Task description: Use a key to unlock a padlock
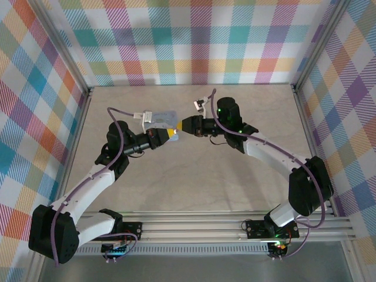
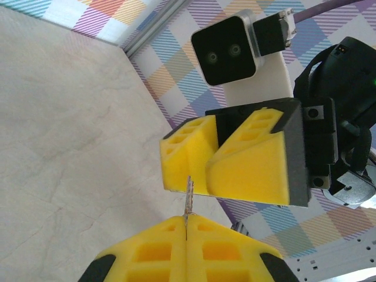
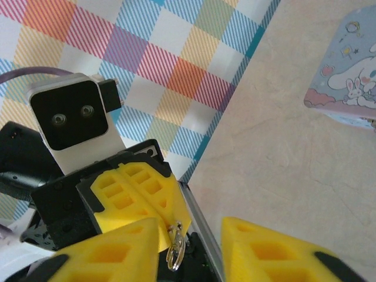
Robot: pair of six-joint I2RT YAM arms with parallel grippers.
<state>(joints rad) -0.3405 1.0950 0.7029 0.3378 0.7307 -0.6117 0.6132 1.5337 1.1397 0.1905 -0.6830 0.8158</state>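
Pinching the key (image 2: 189,197) by one end, the left gripper (image 2: 185,222) has its yellow fingers pressed flat together, and the looped head sticks out toward the right gripper (image 3: 191,230). That one stands spread, with the key between its fingers and close against one of them; whether it touches I cannot tell. Farther off on the pale table (image 3: 282,170) lies a cartoon-print tin (image 3: 346,70), its inside hidden.

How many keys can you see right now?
1. The key is pinched in the left gripper, which is shut on it, with the looped head sticking out toward the open right gripper. Another key could be hidden behind the grippers.
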